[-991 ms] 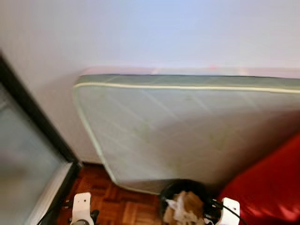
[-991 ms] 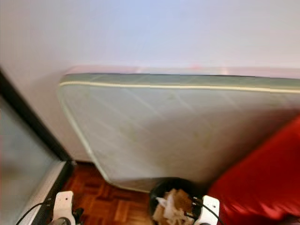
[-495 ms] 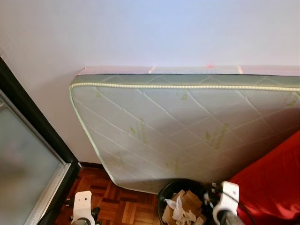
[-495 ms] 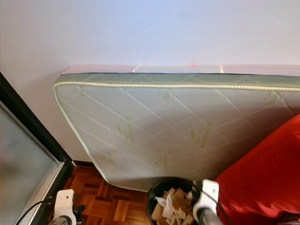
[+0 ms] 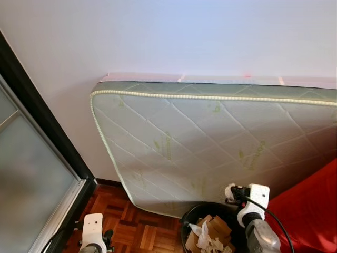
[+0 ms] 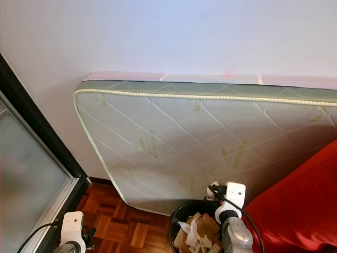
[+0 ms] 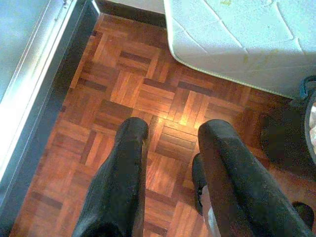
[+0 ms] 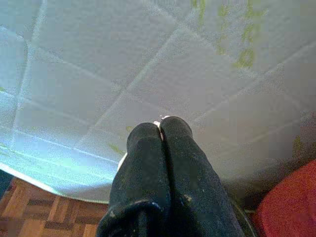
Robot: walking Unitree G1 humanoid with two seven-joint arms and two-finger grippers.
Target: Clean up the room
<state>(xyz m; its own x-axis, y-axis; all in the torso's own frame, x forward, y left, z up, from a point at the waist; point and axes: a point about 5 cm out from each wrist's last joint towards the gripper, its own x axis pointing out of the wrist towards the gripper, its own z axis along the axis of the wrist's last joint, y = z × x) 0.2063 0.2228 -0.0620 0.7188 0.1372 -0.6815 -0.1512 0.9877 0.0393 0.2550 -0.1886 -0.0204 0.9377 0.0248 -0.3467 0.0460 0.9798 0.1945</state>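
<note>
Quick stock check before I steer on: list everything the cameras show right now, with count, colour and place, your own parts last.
mattress: one, pale green quilted, standing on edge against the wall.
wall: one, white, behind the mattress.
bin: one, black, on the floor at the mattress's foot.
paper scraps: several, brown and white, inside the bin.
red furniture: one, red, right of the bin; what kind, cannot tell.
glass door: one, frosted with dark frame, on the left.
floor: brown parquet.
left gripper: black fingers apart, hanging above the floor.
right gripper: black fingers together, a white bit at the tips, in front of the mattress over the bin.
</note>
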